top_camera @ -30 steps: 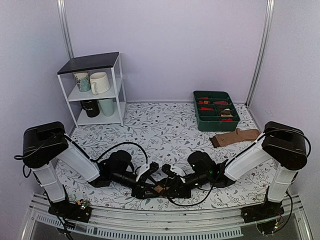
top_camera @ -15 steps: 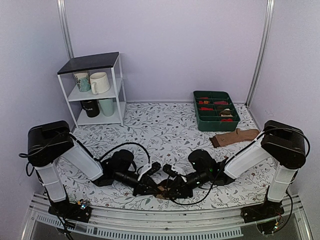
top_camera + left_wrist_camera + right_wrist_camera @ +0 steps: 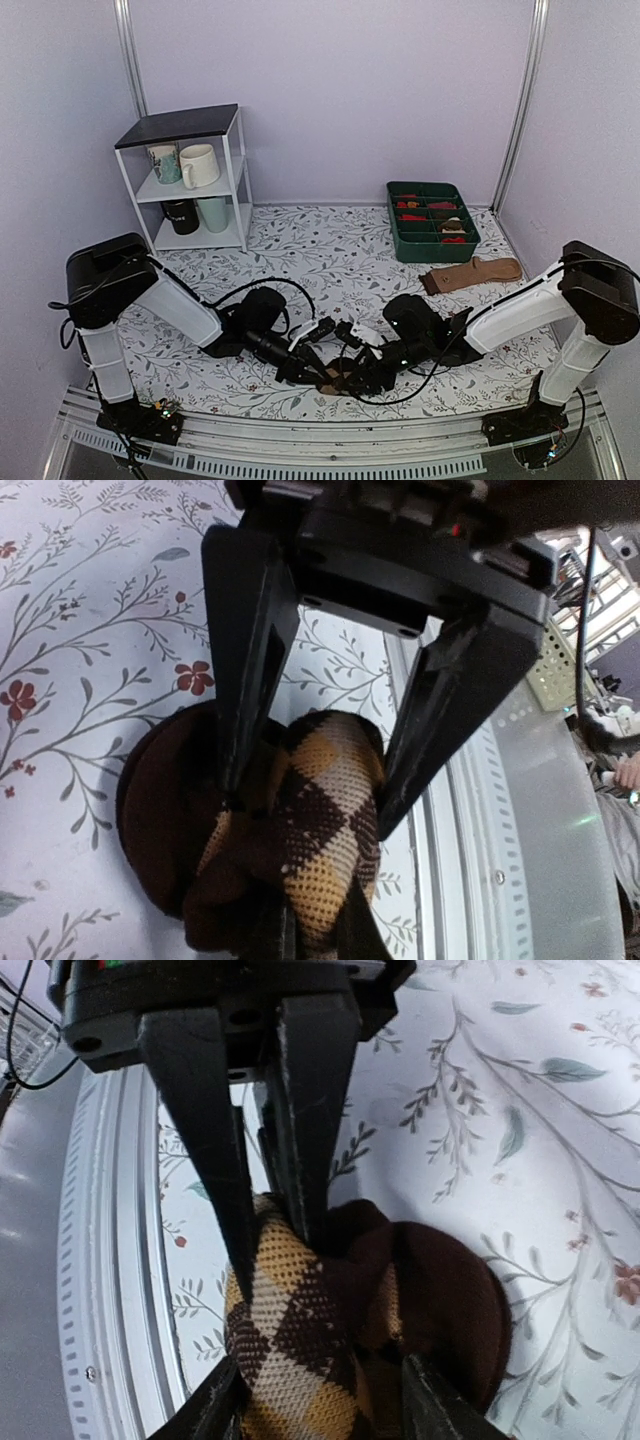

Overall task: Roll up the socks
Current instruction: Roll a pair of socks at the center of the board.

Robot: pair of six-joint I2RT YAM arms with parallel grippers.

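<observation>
The socks (image 3: 332, 379) are a small rolled bundle, dark brown with a tan-orange argyle pattern, lying on the floral cloth close to the near rail. My left gripper (image 3: 308, 366) reaches in from the left and my right gripper (image 3: 352, 372) from the right, and they meet on the bundle. In the left wrist view the right gripper has one finger on each side of the socks (image 3: 330, 780). In the right wrist view the left gripper holds its fingers close together, pinching a fold at the top of the socks (image 3: 300, 1360).
The metal rail (image 3: 300, 455) runs just in front of the bundle. A plain tan sock (image 3: 470, 273) lies at the right. Behind it stands a green tray (image 3: 398, 232) with small red bundles. A white shelf (image 3: 232, 180) with mugs stands at the back left.
The left arm has stretched further in, the right arm has moved back to the right, and the bundle with both grippers has shifted a little right along the near edge. The left fingers have closed onto the roll.
</observation>
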